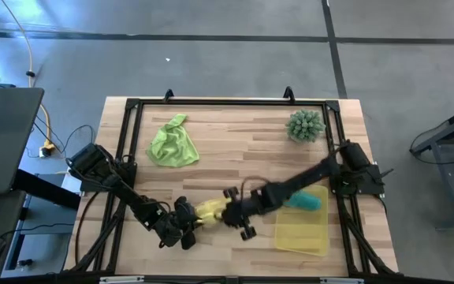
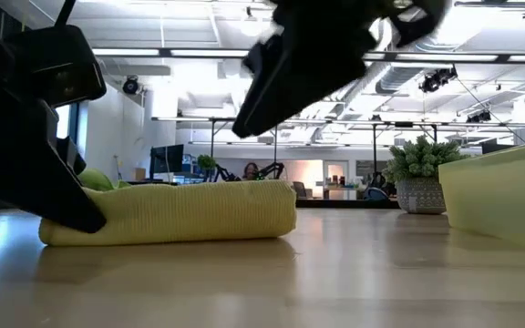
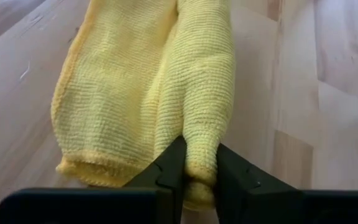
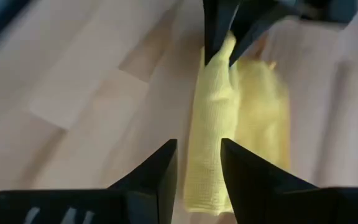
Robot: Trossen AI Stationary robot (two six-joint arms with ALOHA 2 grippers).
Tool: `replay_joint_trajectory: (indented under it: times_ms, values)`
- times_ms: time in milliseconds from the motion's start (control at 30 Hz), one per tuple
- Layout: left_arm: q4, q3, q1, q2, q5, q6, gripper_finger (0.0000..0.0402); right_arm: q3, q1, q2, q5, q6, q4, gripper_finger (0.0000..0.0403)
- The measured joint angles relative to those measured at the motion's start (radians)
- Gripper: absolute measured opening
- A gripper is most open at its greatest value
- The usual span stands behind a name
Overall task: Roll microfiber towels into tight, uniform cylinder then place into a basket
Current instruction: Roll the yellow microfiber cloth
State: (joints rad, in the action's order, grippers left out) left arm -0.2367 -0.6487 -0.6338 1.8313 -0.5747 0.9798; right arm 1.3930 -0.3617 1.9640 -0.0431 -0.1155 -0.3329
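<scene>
one teal towel [image 1: 309, 200] sits in the basket [image 1: 302, 234]; the yellow towel [image 1: 209, 209], lower centre, is partly rolled, left gripper [image 3: 199, 171] clamped on it, right gripper [image 4: 197, 165] apart; the green towel [image 1: 172, 144], upper left, lies unrolled.

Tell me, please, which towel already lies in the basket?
The teal towel, at the basket's far end; the yellow and lime ones lie on the table.

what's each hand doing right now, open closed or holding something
Left hand: closed on one end of the partly rolled yellow towel.
Right hand: open, fingers apart at the roll's other end, gripping nothing.
</scene>
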Motion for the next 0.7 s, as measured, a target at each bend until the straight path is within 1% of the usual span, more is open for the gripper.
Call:
replay_joint_trajectory:
  times_ms: [100,167,300,367,467,600,700]
  values:
    - [0.001,0.000,0.000,0.000,-0.002,0.016,0.0045,0.000,-0.065,0.017,-0.205,-0.043,0.000,0.0112]
    - [0.001,0.001,0.000,0.000,-0.002,0.028,0.0042,0.000,-0.087,0.029,-0.277,-0.042,0.000,0.0113]
    - [0.002,0.002,0.011,0.000,-0.002,0.095,0.0040,0.000,-0.104,0.050,-0.281,-0.039,0.012,0.0117]
    - [0.003,0.002,0.014,0.000,-0.001,0.126,0.0040,0.000,-0.105,0.060,-0.279,-0.013,0.008,0.0123]
    - [0.003,0.002,0.022,-0.002,0.011,0.151,0.0040,0.000,-0.099,0.069,-0.275,0.030,0.007,0.0141]
    - [0.003,0.002,0.024,-0.002,0.013,0.154,0.0040,0.000,-0.082,0.088,-0.281,0.036,0.002,0.0168]
    - [0.003,0.002,0.024,-0.002,0.013,0.154,0.0040,0.000,-0.067,0.099,-0.274,0.037,0.002,0.0180]
